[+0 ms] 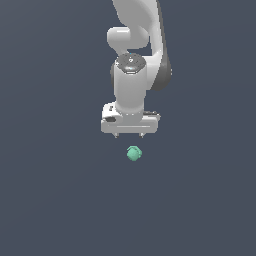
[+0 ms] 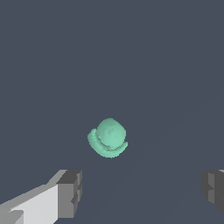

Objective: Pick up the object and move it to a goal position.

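The object (image 1: 133, 153) is a small teal-green lumpy blob on the dark grey floor, just in front of the white arm in the exterior view. It shows large in the wrist view (image 2: 108, 137). My gripper (image 1: 129, 135) hangs above and slightly behind the object, apart from it. Its jaws stand wide open and empty; only short finger stubs show under the white hand. In the wrist view the two grey fingertips (image 2: 70, 193) sit far apart, with the object ahead of the gap between them.
A flat dark grey surface (image 1: 50, 200) fills both views. The white arm (image 1: 132, 75) rises above the gripper. Nothing else is in view.
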You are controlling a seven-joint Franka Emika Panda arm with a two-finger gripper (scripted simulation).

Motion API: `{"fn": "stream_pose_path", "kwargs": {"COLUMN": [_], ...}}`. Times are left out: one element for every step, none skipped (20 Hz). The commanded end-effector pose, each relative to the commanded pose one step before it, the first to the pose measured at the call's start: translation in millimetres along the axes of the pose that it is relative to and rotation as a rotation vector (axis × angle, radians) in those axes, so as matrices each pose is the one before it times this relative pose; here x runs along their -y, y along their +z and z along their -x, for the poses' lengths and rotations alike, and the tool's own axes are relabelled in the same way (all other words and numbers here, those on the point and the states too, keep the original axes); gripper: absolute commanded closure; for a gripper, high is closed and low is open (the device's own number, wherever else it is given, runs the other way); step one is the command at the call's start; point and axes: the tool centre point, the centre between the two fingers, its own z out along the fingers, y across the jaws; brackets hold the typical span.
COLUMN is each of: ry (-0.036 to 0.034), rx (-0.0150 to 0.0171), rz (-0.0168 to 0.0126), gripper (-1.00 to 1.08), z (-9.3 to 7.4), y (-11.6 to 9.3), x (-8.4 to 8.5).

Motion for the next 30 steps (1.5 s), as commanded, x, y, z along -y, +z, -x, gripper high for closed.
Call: {"fn": "stream_pose_path", "kwargs": {"ry": [0.0,0.00054,0.00145,0.00247,0.00324,0.0038,0.00372,0.00232,0.00089,-0.00036,-0.00123,-0.0013,-0.00051,0.00074,0.00193,0.00345,0.00479,0.00619,0.00754,0.00885,0.01,0.01116,0.0124,0.01361,0.01492,0.01625,0.01757,0.01886,0.02016,0.02148], "rx": [0.0,0.00045,0.0012,0.0021,0.00292,0.00375,0.00433,0.00367,0.00282,0.00195,0.00104,0.0002,-0.00029,-0.0005,-0.00034,-0.00025,-0.00011,-0.00001,0.00008,0.00013,0.00013,0.00008,0.00003,0.00002,0.00005,0.00011,0.00016,0.00018,0.00021,0.00025], "rz": [0.0,0.00068,0.00176,0.00308,0.00426,0.00545,0.00628,0.00532,0.00412,0.00291,0.00163,0.00042,-0.00037,-0.00079,-0.00068,-0.00068,-0.00061,-0.00059,-0.00059,-0.00063,-0.00074,-0.00093,-0.00113,-0.00128,-0.00136,-0.00138,-0.00143,-0.00152,-0.0016,-0.00165], "gripper": [-0.92,-0.92,-0.92,-0.92,-0.92,-0.92,-0.92,-0.92,-0.92,-0.92,-0.92,-0.92,-0.92,-0.92,-0.92,-0.92,-0.92,-0.92,-0.92,-0.92,-0.92,-0.92,-0.92,-0.92,-0.92,-0.92,-0.92,-0.92,-0.92,-0.92], "z": [0.0,0.11,0.34,0.54,0.77,1.01,1.18,1.02,0.8,0.58,0.33,0.07,-0.09,-0.13,-0.16,-0.11,-0.09,-0.08,-0.06,-0.06,-0.06,-0.08,-0.08,-0.08,-0.05,-0.02,0.02,0.06,0.11,0.17], "y": [0.0,0.1,0.22,0.43,0.57,0.69,0.73,0.53,0.31,0.1,-0.08,-0.13,-0.07,0.02,0.24,0.39,0.58,0.75,0.92,1.08,1.22,1.36,1.5,1.65,1.81,1.97,2.13,2.29,2.44,2.6], "x": [-0.01,-0.56,-1.63,-2.75,-3.83,-4.92,-5.67,-4.83,-3.77,-2.69,-1.55,-0.37,0.38,0.6,0.78,0.63,0.61,0.59,0.6,0.65,0.79,0.97,1.16,1.35,1.43,1.5,1.58,1.7,1.81,1.91]}}
